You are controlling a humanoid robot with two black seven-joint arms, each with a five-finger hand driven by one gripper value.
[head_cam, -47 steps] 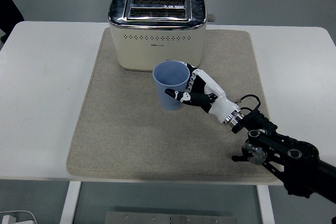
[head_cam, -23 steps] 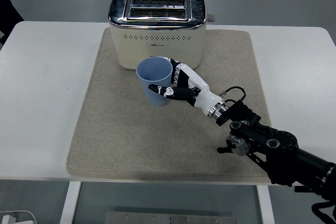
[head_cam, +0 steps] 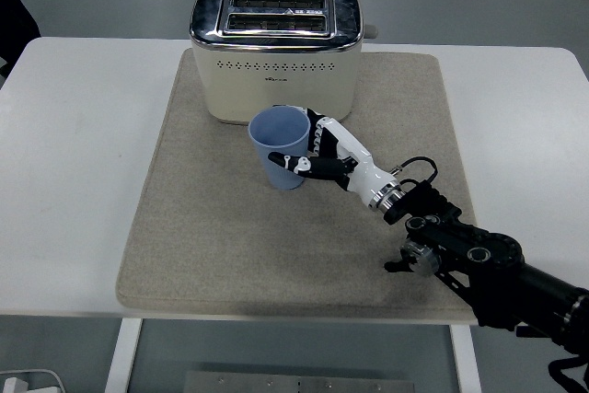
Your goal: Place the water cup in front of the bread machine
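Note:
A light blue water cup [head_cam: 280, 144] stands upright on the beige mat [head_cam: 212, 227], just in front of the cream toaster [head_cam: 273, 52] with its chrome top. My right hand [head_cam: 322, 152] reaches in from the lower right and its white and black fingers [head_cam: 313, 166] wrap around the cup's right side. The cup's mouth faces up and it looks empty. My left arm is out of view.
The mat covers the middle of the white table [head_cam: 74, 154]. A dark shape [head_cam: 11, 20] shows at the far left top edge. My right forearm [head_cam: 479, 264] lies over the mat's near right corner.
The right hand carried the cup left toward the toaster's front, then shifted it slightly back to the right and a little nearer. The grasp stayed closed on the cup at first and is now opening.

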